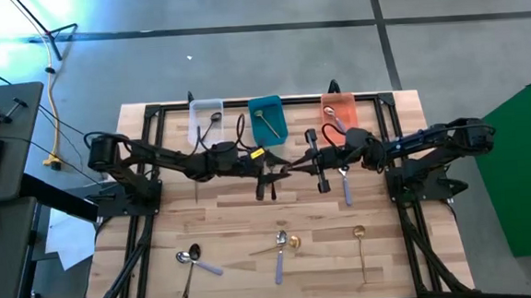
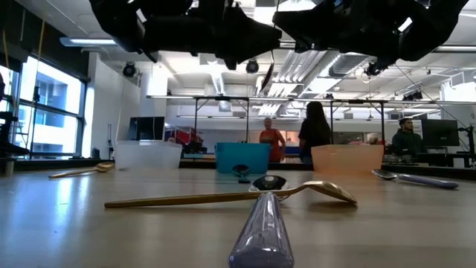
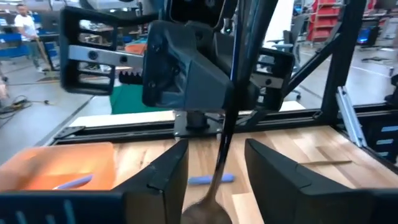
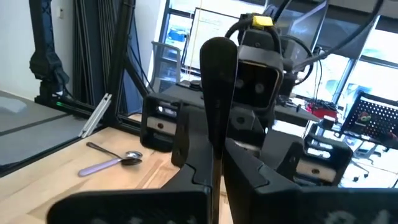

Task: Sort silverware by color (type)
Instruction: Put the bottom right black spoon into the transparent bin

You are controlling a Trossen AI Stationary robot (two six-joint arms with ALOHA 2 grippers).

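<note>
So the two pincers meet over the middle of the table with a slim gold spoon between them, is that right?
Not quite: the slim spoon between them is black, not gold. The left wrist view shows it dark against the pale wooden table. The rest holds: the left pincer and the right pincer do meet over the middle of the table.

You've got three small plastic bins: clear plastic bin (image 1: 198, 107), teal plastic bin (image 1: 275, 104), orange plastic bin (image 1: 347, 100). One bin spoon in each (image 1: 214, 123) (image 1: 263, 120) (image 1: 331, 115). On the wood in front of the teal bin: three lavender-handled silver spoons (image 1: 208, 265) (image 1: 279, 264) (image 1: 346, 190), three gold metal spoons (image 1: 288, 245) (image 1: 361, 252), two dark slim spoons (image 1: 188, 281). One black spoon (image 4: 214, 81) up off the table.
</note>
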